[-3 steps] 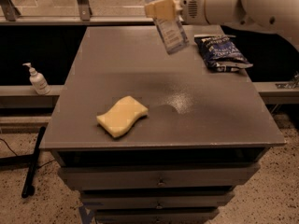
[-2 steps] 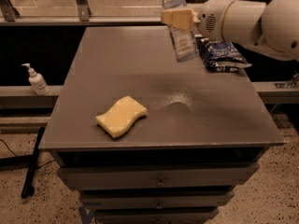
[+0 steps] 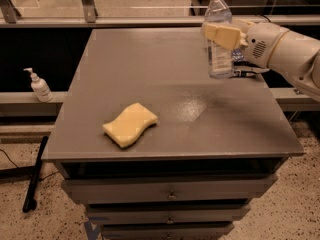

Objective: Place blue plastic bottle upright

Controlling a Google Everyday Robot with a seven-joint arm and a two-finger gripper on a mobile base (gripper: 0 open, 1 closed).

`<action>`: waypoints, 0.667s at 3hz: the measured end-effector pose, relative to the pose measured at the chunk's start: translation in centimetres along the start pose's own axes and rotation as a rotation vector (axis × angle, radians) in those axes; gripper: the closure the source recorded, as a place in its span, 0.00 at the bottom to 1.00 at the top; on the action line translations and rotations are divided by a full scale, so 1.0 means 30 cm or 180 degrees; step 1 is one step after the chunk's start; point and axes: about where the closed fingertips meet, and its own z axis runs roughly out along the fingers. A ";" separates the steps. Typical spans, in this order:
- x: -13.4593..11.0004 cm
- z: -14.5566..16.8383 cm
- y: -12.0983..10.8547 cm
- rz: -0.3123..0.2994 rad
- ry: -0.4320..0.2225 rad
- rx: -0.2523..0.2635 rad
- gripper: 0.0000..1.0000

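Note:
The blue plastic bottle (image 3: 219,39) is clear and ribbed with a white cap and a pale label. It is upright, cap up, at the right rear of the grey table (image 3: 150,69). Whether its base touches the top I cannot tell. My gripper (image 3: 222,35) comes in from the right on a white arm and is shut on the bottle's middle, with a cream finger (image 3: 223,36) across its front.
A yellow sponge (image 3: 130,124) lies at the front left of the table. A dark blue snack bag (image 3: 239,58) is mostly hidden behind the bottle and arm. A small white pump bottle (image 3: 39,85) stands on a ledge to the left. Drawers sit below the tabletop.
The bottle has turned from tilted with its cap to the left to upright, and has moved right and down toward the table's right rear, still held by the gripper.

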 end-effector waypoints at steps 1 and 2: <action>0.046 -0.091 -0.030 0.0001 -0.0162 -0.0077 1.00; 0.084 -0.177 -0.052 -0.0015 -0.0315 -0.0116 1.00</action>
